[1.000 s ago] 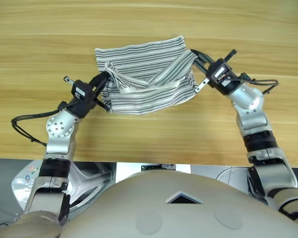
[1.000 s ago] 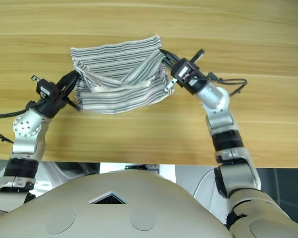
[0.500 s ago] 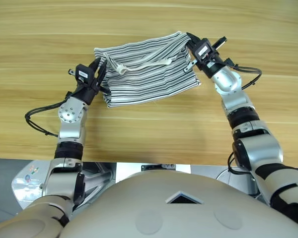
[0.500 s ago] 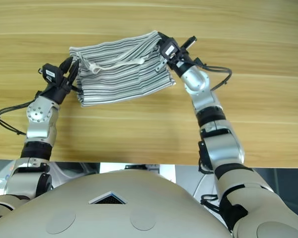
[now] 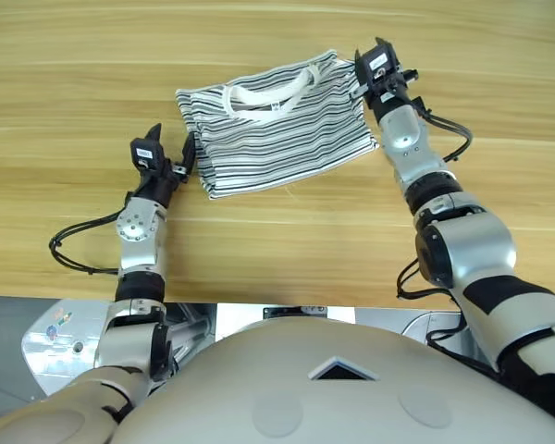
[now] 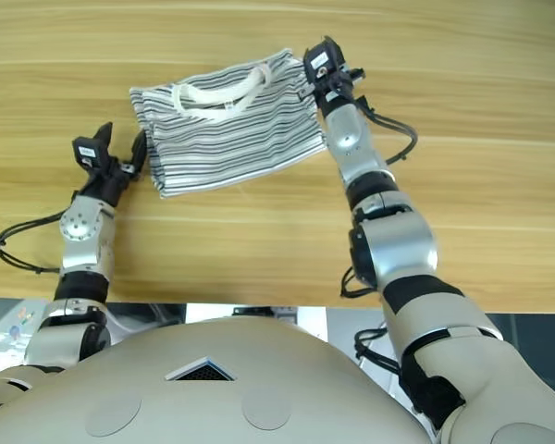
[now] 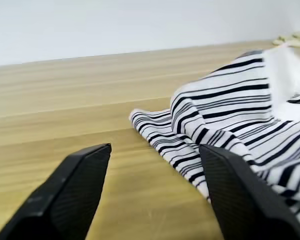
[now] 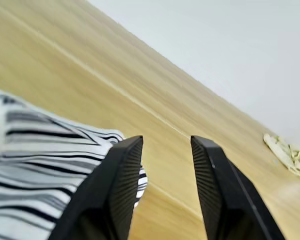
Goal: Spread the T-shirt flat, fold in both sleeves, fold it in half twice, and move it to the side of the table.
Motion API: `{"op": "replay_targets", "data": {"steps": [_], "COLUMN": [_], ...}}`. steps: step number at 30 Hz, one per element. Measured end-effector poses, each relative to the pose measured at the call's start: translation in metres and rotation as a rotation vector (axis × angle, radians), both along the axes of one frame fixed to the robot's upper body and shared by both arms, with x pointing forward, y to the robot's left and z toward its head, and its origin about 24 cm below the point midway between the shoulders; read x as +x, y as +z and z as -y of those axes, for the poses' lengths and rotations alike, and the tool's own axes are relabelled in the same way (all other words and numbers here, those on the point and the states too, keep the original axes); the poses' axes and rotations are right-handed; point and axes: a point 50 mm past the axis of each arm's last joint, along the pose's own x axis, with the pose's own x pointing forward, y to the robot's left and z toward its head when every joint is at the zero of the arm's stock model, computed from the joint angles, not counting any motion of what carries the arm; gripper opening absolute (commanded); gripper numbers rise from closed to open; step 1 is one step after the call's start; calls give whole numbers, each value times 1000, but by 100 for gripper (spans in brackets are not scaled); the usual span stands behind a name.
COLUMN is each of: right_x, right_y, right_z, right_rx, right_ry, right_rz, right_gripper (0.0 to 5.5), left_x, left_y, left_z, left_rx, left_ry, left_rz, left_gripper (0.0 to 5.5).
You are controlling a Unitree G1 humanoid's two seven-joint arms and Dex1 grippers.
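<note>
Folded striped T-shirt, between 2 spread jaws, neither gripping it

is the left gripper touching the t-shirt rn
Cannot tell. In the left wrist view the open left gripper has one finger overlapping the T-shirt edge in the picture, and the eye views show neither a plain gap nor plain contact there.

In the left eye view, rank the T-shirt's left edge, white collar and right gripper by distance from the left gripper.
1. T-shirt's left edge, just beside the left gripper.
2. white collar, along the shirt's far side.
3. right gripper, at the shirt's far right corner.
</note>
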Motion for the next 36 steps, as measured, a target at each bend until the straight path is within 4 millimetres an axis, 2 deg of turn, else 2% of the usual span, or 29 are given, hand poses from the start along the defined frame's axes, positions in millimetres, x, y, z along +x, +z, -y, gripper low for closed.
{"op": "replay_targets", "data": {"steps": [3,6,8,11,13,15,16,18,20,22,24,26,31,36], "right_x": [0,-12,-33,-58,-79,-87,-87,-87,-87,-88,-88,-91,-90,-95], "right_y": [4,6,7,14,15,13,14,14,15,19,24,31,37,43], "right_z": [10,22,22,8,-16,-36,-36,-37,-36,-37,-38,-38,-34,-33], "right_rx": [116,195,214,215,202,200,190,179,180,183,189,196,204,216], "right_ry": [-70,-81,-6,102,205,249,243,234,233,236,239,241,207,199], "right_rz": [35,108,174,214,209,184,184,182,185,201,221,253,276,302], "right_gripper": [177,177,177,177,177,177,177,177,177,177,177,177,177,177], "left_x": [-6,-13,-16,-10,11,48,62,89,110,129,130,118,105,87], "left_y": [0,7,27,49,72,106,115,120,113,92,72,40,24,13], "left_z": [-6,9,36,42,43,49,51,52,51,47,41,38,38,21], "left_rx": [-37,-38,30,80,158,230,257,313,339,375,370,341,287,116], "left_ry": [48,-27,-222,-299,-345,-380,-388,-404,-403,-383,-353,-352,-381,-248], "left_rz": [3,54,176,272,345,421,427,346,233,19,-137,-308,-316,-296], "left_gripper": [436,474,506,506,506,506,506,506,506,506,506,506,506,506]}}
